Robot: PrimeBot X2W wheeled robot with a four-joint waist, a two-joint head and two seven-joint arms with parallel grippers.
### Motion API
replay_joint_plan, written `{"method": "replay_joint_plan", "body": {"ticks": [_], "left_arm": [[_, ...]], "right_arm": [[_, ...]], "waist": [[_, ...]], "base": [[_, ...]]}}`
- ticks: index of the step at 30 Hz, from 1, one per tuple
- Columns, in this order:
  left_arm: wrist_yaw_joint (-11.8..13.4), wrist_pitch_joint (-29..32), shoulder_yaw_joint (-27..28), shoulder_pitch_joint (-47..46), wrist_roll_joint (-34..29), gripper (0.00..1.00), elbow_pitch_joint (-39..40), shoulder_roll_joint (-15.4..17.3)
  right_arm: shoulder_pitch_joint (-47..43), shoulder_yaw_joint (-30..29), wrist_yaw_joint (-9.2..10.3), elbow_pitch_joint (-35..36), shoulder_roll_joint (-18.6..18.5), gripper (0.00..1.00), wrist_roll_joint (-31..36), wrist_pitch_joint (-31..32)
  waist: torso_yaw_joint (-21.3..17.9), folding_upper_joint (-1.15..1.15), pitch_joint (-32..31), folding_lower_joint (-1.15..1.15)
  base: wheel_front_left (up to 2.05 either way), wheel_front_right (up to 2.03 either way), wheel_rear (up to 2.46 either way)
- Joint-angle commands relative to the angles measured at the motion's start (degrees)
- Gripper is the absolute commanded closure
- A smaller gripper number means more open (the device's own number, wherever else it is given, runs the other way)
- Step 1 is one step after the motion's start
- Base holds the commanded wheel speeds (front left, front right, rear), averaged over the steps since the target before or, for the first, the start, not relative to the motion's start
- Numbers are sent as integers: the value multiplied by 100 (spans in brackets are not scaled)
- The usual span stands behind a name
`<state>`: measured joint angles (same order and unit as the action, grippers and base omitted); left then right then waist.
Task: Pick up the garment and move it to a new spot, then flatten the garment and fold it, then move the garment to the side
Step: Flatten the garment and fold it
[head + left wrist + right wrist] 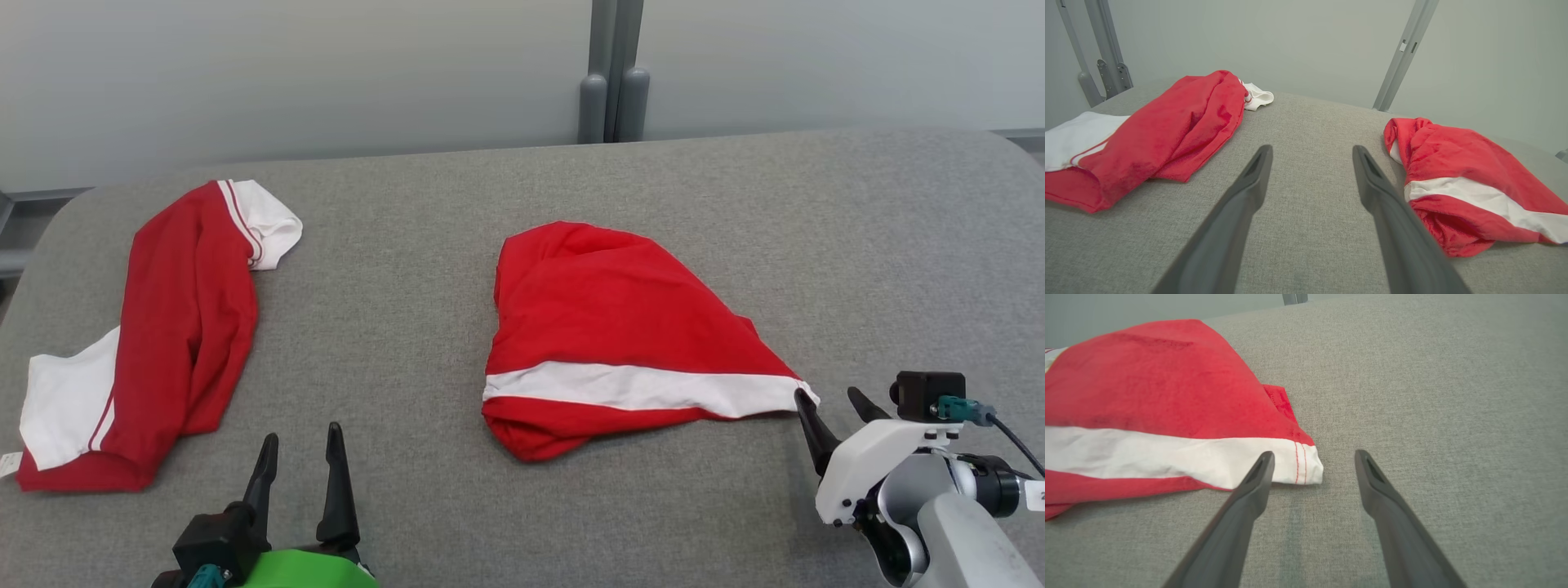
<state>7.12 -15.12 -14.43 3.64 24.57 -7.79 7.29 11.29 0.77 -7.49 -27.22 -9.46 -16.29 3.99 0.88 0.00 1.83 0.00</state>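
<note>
Garment (604,327) crumpled mid-bench (735,204). Right gripper (829,400) spread wide, empty, just beside white-banded corner (1306,467). Best: straddle corner, pinch all layers, lift slowly. Left gripper (300,445) wide, empty.

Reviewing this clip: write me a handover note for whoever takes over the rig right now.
Left gripper: open, above the table, holding nothing.
Right gripper: open, at the white corner of the middle garment, not gripping.
Middle garment: crumpled, mid-table.
Second garment: lying at the table's left side.
Done: nothing visibly on the middle garment.
To do: pick it up, move, flatten, fold, set aside.
</note>
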Motion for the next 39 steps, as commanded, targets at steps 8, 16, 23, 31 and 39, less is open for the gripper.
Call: {"method": "replay_joint_plan", "body": {"ticks": [8,16,23,31,39], "left_arm": [[-18,4,-12,-227,-80,0,-34,7],[31,4,-33,-258,-81,0,-16,37],[60,11,-61,-266,-81,0,-14,50],[89,25,-89,-310,-58,0,-12,76],[-131,91,-226,-494,100,0,-142,-8]], "right_arm": [[519,420,-1,-727,-255,0,-700,-2],[806,999,0,-1056,-389,0,-1185,-168],[938,1384,0,-1220,-488,67,-1426,-352],[1155,1776,0,-1557,-565,80,-1561,-405],[1317,1999,0,-1774,-679,100,-1741,-784]], "waist": [[181,0,284,0],[209,0,393,0],[150,0,410,0],[124,0,430,0],[78,0,396,0]], "base": [[0,0,0],[0,0,0],[0,0,0],[0,0,0],[0,0,0]]}}
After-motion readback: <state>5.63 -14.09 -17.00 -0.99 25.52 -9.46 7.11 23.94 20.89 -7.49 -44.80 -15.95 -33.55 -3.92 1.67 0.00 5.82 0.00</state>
